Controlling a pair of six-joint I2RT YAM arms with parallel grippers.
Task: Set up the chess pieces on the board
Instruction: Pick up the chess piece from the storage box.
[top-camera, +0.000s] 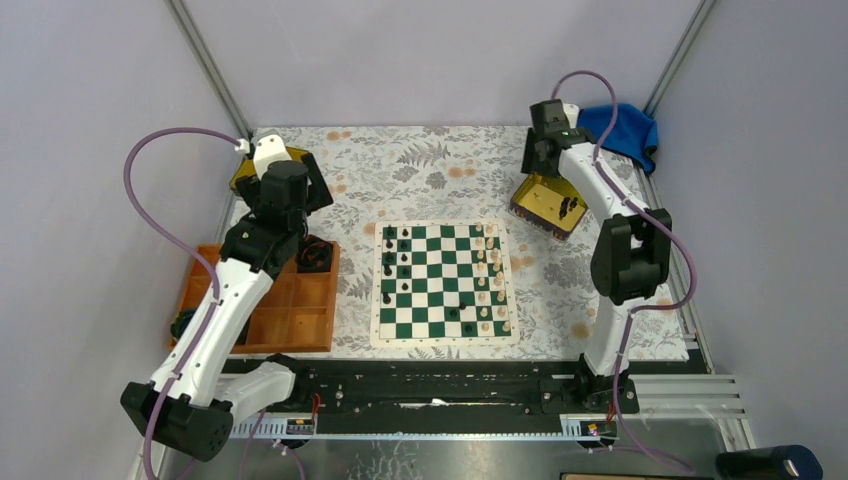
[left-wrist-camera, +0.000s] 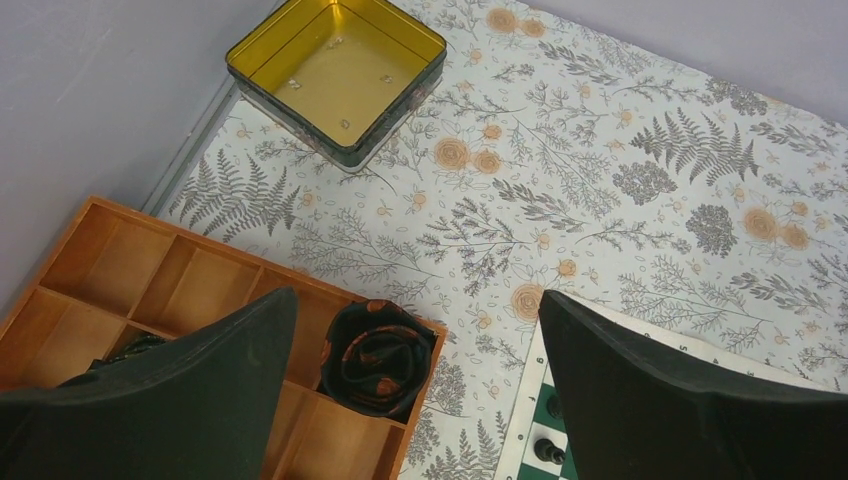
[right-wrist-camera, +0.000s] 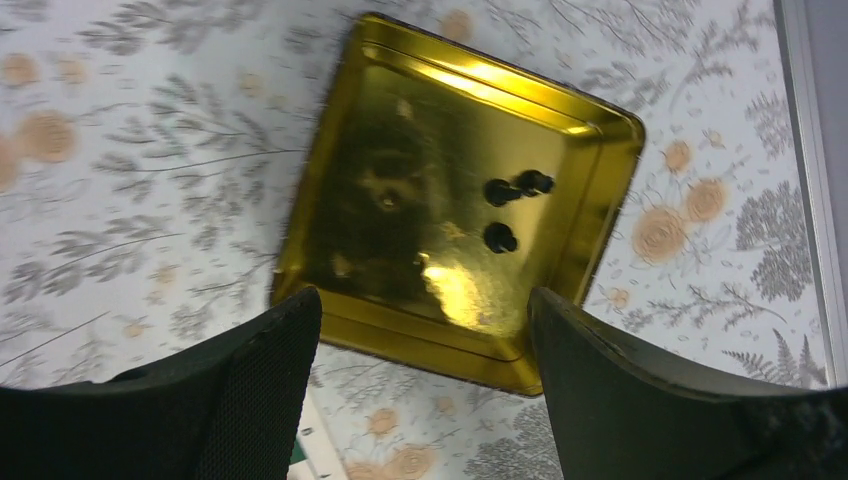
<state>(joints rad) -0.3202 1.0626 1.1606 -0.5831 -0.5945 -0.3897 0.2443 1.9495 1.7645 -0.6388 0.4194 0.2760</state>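
Observation:
The green-and-white board lies at the table's centre. Several black chess pieces stand along its left files and a few near its front middle; cream figures line its right side. Three black pieces lie in the gold tin right of the board. My right gripper hangs open above that tin's near rim, holding nothing. My left gripper is open and empty, above the gap between the wooden tray and the board's corner, where a black piece shows.
A rolled dark cloth sits in the tray's far-right compartment. A second gold tin, holding no pieces, stands at the back left. A blue cloth lies at the back right corner. Flowered tablecloth covers the table.

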